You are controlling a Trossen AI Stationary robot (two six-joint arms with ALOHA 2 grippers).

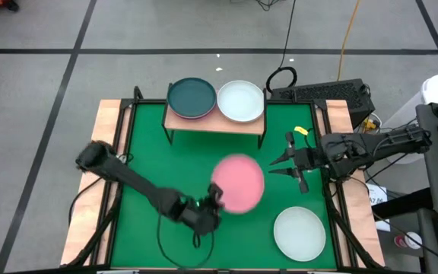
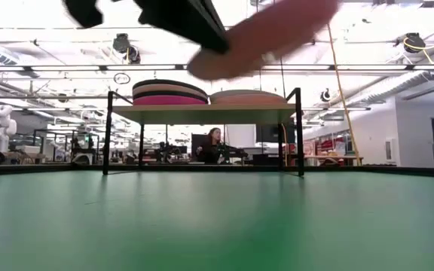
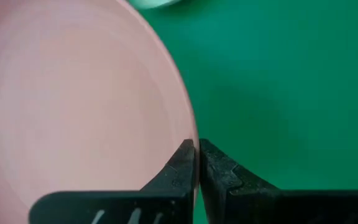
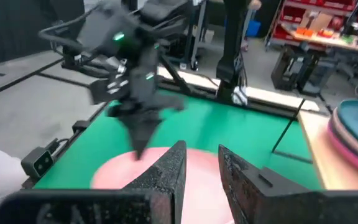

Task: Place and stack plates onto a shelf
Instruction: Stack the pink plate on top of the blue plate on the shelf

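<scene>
Above the green table point(image 1: 139, 152), round shallow pink plate point(image 1: 239, 183), rim pinched by left hand point(image 1: 216, 199), raised.

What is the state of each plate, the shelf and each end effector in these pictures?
pink plate: lifted off the table, rim pinched by the left end effector, which is shut.
white plate: flat on the table.
shelf: holds two plate stacks, teal-topped and white-topped.
right end effector: part open, empty.
</scene>
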